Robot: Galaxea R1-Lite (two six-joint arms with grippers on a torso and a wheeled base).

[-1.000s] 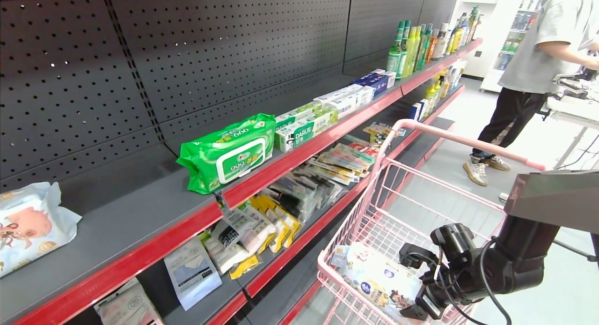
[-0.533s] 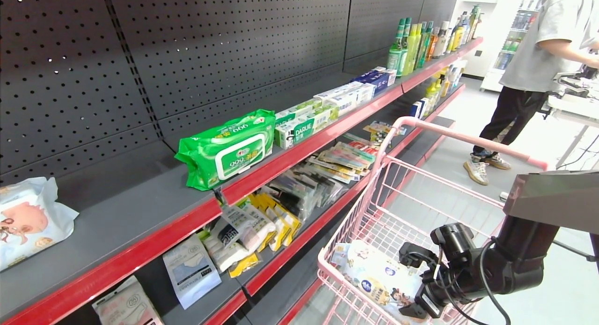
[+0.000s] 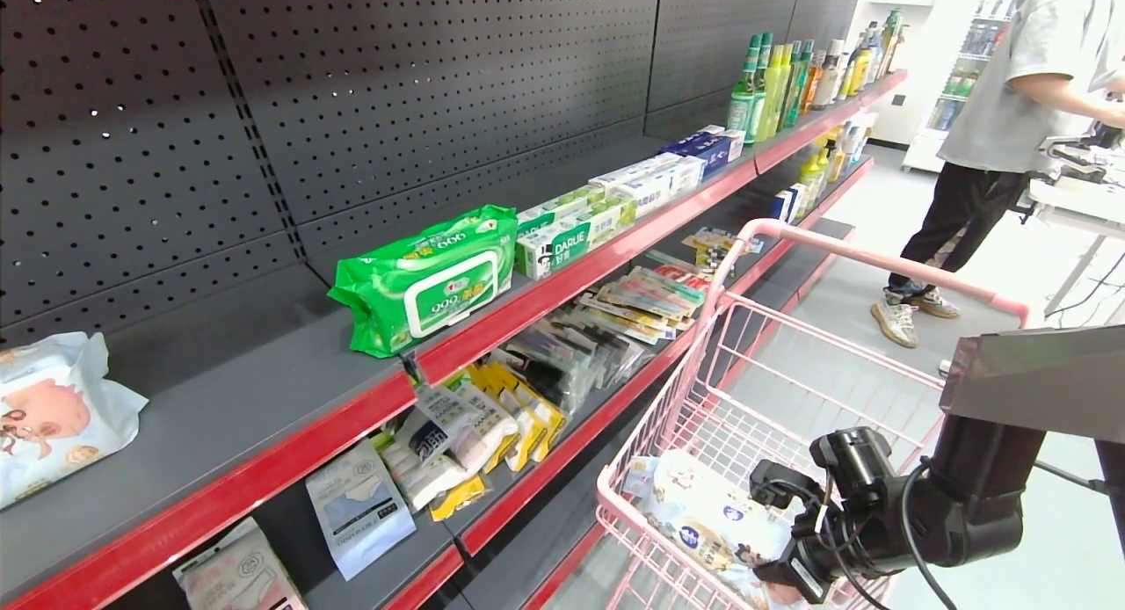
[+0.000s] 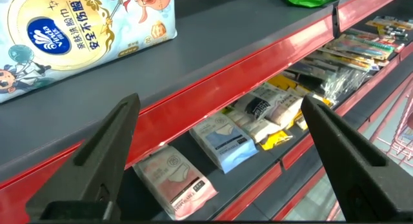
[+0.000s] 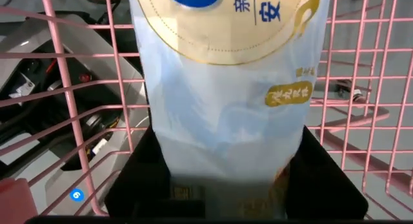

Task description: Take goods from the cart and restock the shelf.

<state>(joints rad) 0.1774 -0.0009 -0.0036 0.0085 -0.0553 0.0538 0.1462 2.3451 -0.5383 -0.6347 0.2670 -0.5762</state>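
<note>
Glossy plastic wipes pack (image 5: 219, 88), pink coated wire cart (image 3: 879, 265), seemingly matt metal shelf (image 3: 220, 408).

Standing on its long side, a green pack of wipes (image 3: 424, 280). Just beside it, farther along, green-and-white toothpaste boxes (image 3: 573, 233), then white boxes (image 3: 649, 181) and blue boxes (image 3: 707, 147). Beyond these, upright green and yellow bottles (image 3: 769, 87). One level lower, pale flat packets (image 3: 360, 509), yellow packs (image 3: 526, 408), colourful flat cards (image 3: 646, 298). Far behind, a drinks cooler (image 3: 962, 74).
</note>
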